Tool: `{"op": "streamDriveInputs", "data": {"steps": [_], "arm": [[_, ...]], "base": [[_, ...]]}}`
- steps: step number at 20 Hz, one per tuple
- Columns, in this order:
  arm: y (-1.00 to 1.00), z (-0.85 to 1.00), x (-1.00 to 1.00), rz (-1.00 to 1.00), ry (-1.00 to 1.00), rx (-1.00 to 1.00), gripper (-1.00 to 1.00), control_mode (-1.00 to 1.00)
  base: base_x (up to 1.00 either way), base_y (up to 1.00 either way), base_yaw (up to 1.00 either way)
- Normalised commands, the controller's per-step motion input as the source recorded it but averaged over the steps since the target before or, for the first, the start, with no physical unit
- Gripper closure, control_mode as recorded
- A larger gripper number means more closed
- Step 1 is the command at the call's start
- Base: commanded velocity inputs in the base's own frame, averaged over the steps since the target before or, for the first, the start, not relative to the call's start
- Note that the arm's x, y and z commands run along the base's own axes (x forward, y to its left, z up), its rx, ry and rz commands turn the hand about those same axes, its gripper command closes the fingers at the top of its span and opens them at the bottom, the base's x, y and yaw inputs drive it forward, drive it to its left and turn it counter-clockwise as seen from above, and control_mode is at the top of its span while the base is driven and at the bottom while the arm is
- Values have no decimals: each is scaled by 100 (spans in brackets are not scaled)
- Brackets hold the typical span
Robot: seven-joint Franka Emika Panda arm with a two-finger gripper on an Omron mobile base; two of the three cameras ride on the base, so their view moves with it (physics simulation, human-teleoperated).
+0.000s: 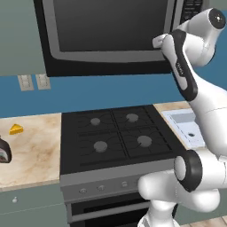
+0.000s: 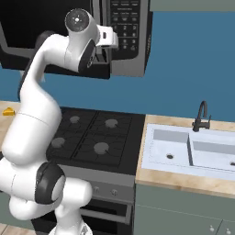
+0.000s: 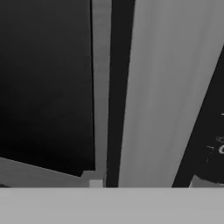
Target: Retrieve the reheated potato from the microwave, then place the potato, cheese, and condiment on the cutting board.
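- Your landmark is the microwave (image 1: 111, 35): it hangs above the black stove (image 1: 115, 137) with its dark glass door shut.
- Your arm reaches up to the microwave's right side, and the pincer (image 2: 102, 57) sits against the door's right edge, beside the keypad (image 2: 125, 23).
- Pincer state: you cannot tell from these views whether it is released or clenched; the hand view sits too close to the grey door frame to show the fingertips.
- The cheese (image 1: 16, 129) lies on the worktop (image 1: 31, 150), below the microwave and to its left.
- The condiment (image 1: 4, 152) stands on the same worktop, near the cheese, cut off by the picture's left edge.
- A white sink (image 2: 193, 151) lies below and right of the microwave.
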Motion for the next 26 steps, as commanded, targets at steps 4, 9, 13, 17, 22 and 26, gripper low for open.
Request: {"op": "streamDriveInputs", "data": {"steps": [4,9,13,17,22,26], "arm": [[35,3,-57,0,0,8,100,-100],[39,0,-70,0,0,1,100,-100],[43,0,-69,0,0,0,100,-100],[39,0,-70,0,0,0,100,-100],[37,0,-66,0,1,1,100,-100],[38,0,-64,0,3,5,100,-100]], "base": [[0,0,0],[0,0,0],[0,0,0],[0,0,0],[0,0,0],[0,0,0]]}}
